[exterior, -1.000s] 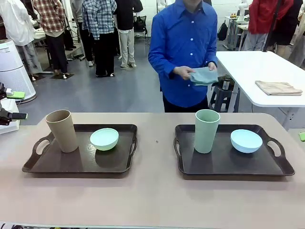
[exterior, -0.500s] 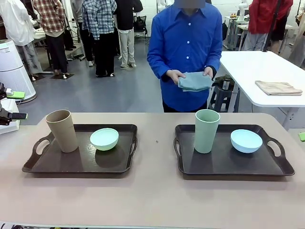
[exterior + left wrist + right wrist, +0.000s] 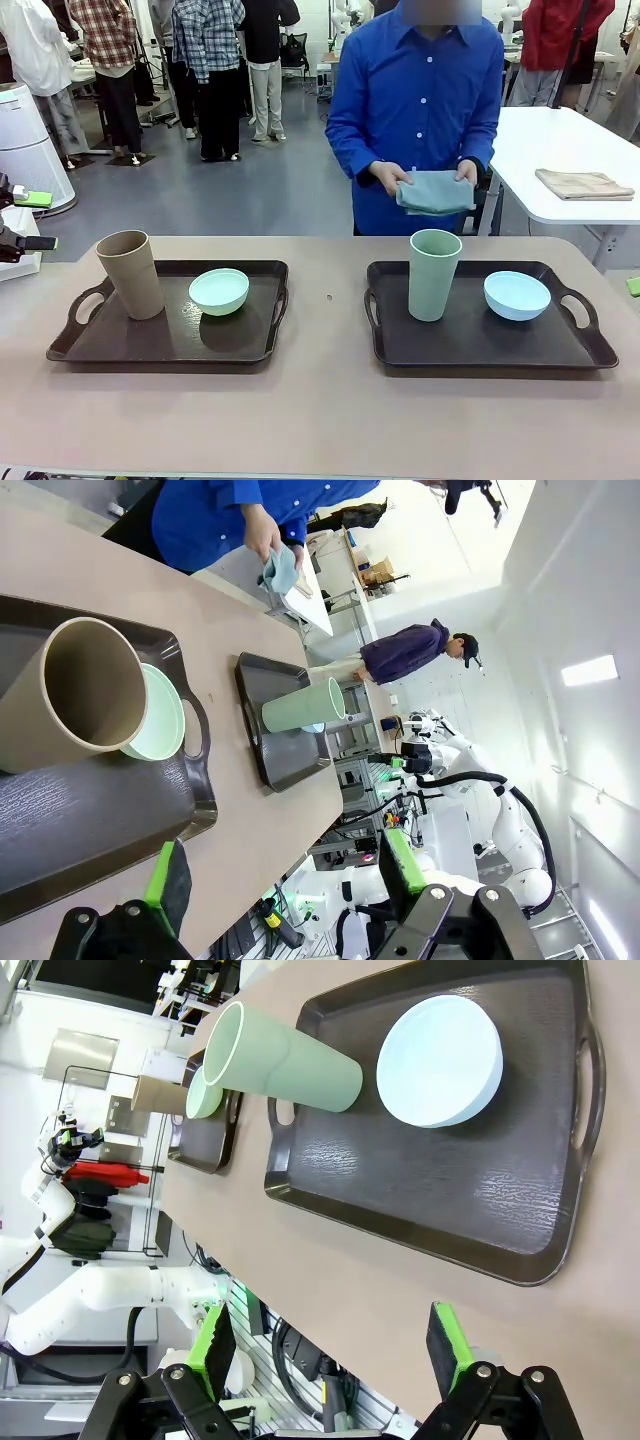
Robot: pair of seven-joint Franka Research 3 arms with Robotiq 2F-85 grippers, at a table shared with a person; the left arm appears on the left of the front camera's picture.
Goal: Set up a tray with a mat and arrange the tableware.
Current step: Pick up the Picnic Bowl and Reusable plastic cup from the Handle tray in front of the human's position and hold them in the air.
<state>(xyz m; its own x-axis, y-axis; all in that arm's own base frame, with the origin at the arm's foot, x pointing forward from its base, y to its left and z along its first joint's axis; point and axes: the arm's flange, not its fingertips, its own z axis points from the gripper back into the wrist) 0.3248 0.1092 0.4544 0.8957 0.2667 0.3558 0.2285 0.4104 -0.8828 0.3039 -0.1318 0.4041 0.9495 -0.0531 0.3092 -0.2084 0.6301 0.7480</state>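
Left gripper [image 3: 283,875]: fingers spread wide, nothing between the green pads; it hangs off the near left of the table [image 3: 320,410], apart from the tableware. Left tray [image 3: 150,345], dark brown with handles, lies flat on the left half of the table. Tan cup [image 3: 130,273] stands upright at the tray's far left corner, beside the left handle. Mint green bowl [image 3: 219,291] sits right way up on the tray's right part, near the cup but apart from it. Behind the far table edge, right of centre, a person in a blue shirt holds a folded blue-grey mat [image 3: 436,192] at waist height: person's right hand [image 3: 388,178] and person's left hand [image 3: 467,172] each pinch one end of it, clear of the table. Right tray [image 3: 470,345], same kind, lies on the right half of the table. Sage green cup [image 3: 434,273] stands upright at its far left; pale blue bowl [image 3: 517,295] sits to the cup's right, not touching it. Right gripper [image 3: 330,1350]: fingers spread, empty, raised off to the right of the right tray. Far right, on a separate white table, lies a folded beige cloth [image 3: 583,184].
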